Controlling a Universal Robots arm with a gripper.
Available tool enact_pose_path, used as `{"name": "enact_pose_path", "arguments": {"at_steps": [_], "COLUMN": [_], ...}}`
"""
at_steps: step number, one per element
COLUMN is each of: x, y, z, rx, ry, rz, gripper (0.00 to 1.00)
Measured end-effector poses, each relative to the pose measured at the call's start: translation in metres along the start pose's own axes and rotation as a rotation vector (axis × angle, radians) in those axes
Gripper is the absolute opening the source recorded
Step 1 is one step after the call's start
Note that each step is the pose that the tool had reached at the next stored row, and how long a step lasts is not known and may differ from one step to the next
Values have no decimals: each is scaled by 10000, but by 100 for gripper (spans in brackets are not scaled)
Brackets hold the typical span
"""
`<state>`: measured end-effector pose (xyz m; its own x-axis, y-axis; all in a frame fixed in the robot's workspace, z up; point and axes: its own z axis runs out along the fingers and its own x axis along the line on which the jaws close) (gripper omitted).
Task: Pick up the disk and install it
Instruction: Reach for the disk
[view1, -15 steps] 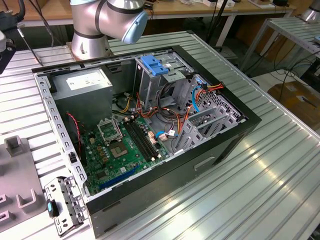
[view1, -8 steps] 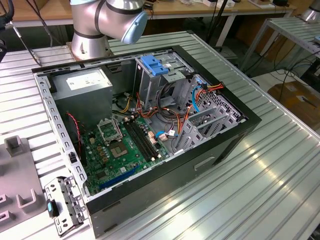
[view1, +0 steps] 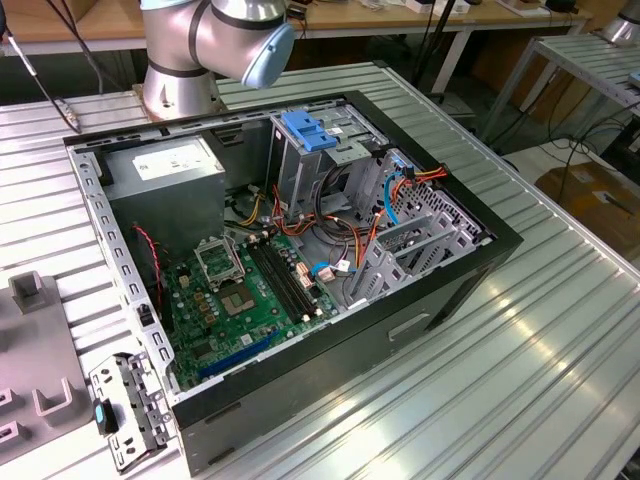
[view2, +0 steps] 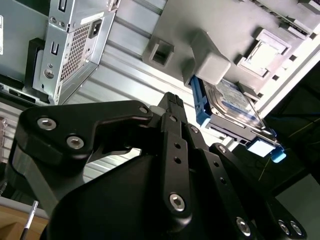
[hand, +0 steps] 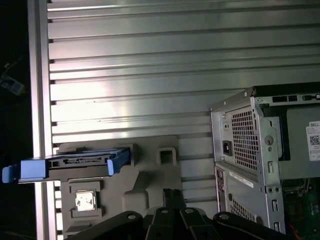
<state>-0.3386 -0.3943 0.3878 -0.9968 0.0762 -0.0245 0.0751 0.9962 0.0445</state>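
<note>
While my arm hangs above the ribbed aluminium table, my black gripper has its jaws pressed together, empty. The disk, dark metal with blue plastic rails, rests apart on a grey moulded holder.

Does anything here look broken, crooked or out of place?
Nothing looks broken or spilled. The computer lies on its side, cover off, cables loose inside. The disk stands on edge in a grey holder on the table, a blue end sticking out past the holder.
</note>
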Motion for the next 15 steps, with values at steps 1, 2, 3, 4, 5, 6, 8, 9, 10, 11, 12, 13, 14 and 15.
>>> {"name": "enact_pose_path", "arguments": {"at_steps": [1, 2, 3, 4, 5, 6, 8, 9, 10, 11, 12, 13, 14, 15], "x": [12, 28, 48, 62, 71, 86, 110, 121, 135, 143, 148, 149, 149, 151], "y": [4, 11, 20, 25, 29, 34, 42, 44, 47, 48, 49, 49, 48, 48], "z": [0, 1, 1, 1, 1, 1, 1, 1, 1, 2, 2, 2, 1, 2], "rx": [0, 0, 0, -1, 0, 0, 0, 0, 0, 0, -1, 0, 1, 0], "ry": [1, 0, 1, 0, 0, 1, 1, 1, 1, 0, 0, 0, 1, 1], "rz": [0, 1, 0, 0, 0, 0, 0, 0, 0, 0, 0, -1, -1, 0], "gripper": [11, 11, 11, 11, 11, 11, 11, 11, 11, 11, 11, 11, 11, 11]}}
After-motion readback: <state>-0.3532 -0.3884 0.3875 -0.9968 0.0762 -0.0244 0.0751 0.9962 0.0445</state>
